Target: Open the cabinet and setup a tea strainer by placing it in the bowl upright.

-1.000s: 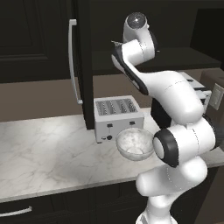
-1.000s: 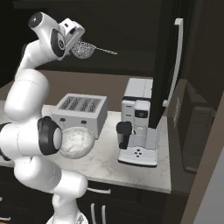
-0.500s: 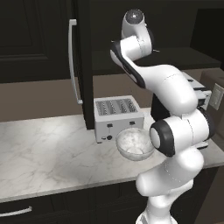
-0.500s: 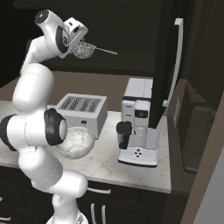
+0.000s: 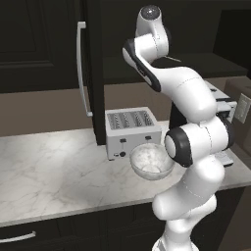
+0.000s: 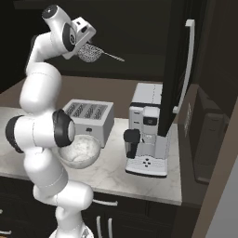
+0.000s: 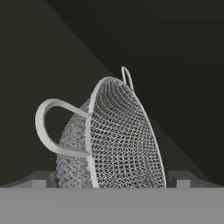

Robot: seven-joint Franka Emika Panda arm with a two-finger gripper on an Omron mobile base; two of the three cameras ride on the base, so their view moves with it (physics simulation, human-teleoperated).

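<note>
The cabinet (image 5: 95, 73) stands open, its doors swung out with silver bar handles (image 6: 188, 65). On its shelf rests the tea strainer (image 6: 90, 52), roughly upright, with the thin wire handle pointing right. In the hand view the mesh basket (image 7: 118, 140) looms close. My gripper (image 7: 113, 179) is open, one fingertip on each side of the basket and apart from it. From the right base view the gripper (image 6: 87, 44) hovers just left of and above the strainer. The frosted bowl (image 5: 152, 161) sits on the counter in front of the toaster, also seen as the bowl (image 6: 79, 151).
A silver toaster (image 5: 132, 130) stands behind the bowl. A coffee machine (image 6: 146, 135) sits to the right on the marble counter (image 5: 54, 166). The open left door edge (image 5: 93, 98) hangs over the counter beside the toaster. Dark drawers run below.
The hand has risen and reached further into the cabinet, closing in on the strainer. The strainer has tilted a little, the bowl has not moved, and the jaws stay wide.
</note>
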